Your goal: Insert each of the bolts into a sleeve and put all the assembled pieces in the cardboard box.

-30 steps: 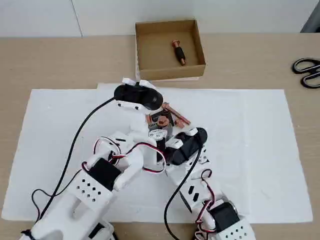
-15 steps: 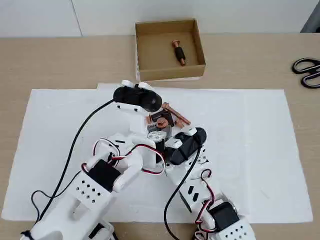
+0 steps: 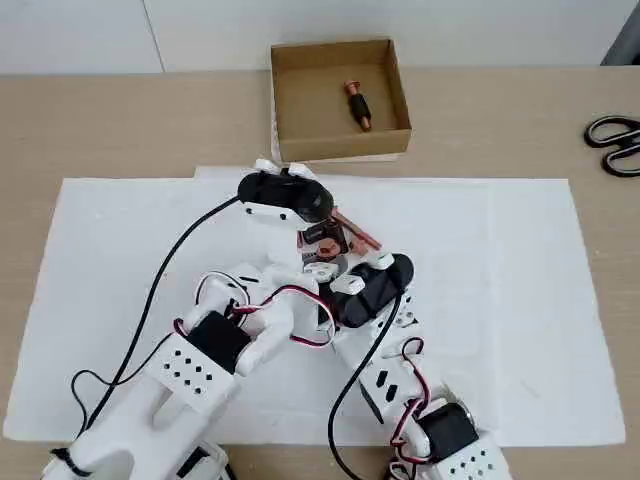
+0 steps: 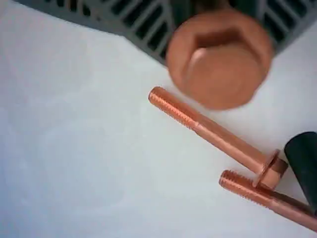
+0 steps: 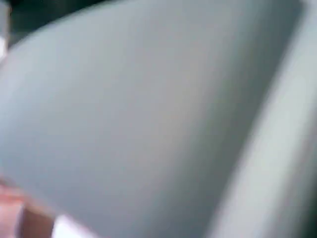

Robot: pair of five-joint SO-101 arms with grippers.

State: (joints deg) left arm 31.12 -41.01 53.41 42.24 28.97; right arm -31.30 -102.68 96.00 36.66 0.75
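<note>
Copper bolts: two loose ones [image 4: 215,136] and [image 4: 270,201] lie side by side on the white sheet [image 3: 520,300], just beside the arms' tips.
Third bolt: its hexagonal head [image 4: 220,57] faces the left wrist camera, in front of a dark ribbed part [image 4: 124,20]; I cannot tell what holds it.
Cardboard box: it [image 3: 340,143] sits on the counter [image 3: 120,120] beyond the sheet, open, with one assembled piece [image 3: 357,104] lying inside.
Left arm: the wrist [image 3: 280,195] bends down over the sheet near the box. Its fingers are hidden, so I cannot tell how far open they are.
Right arm: the wrist [image 3: 370,290] is close against the left arm's, by the bolts. Its fingers are hidden too, so I cannot tell their state.
Scissors: they [image 3: 615,143] lie at the counter's edge, well apart.
</note>
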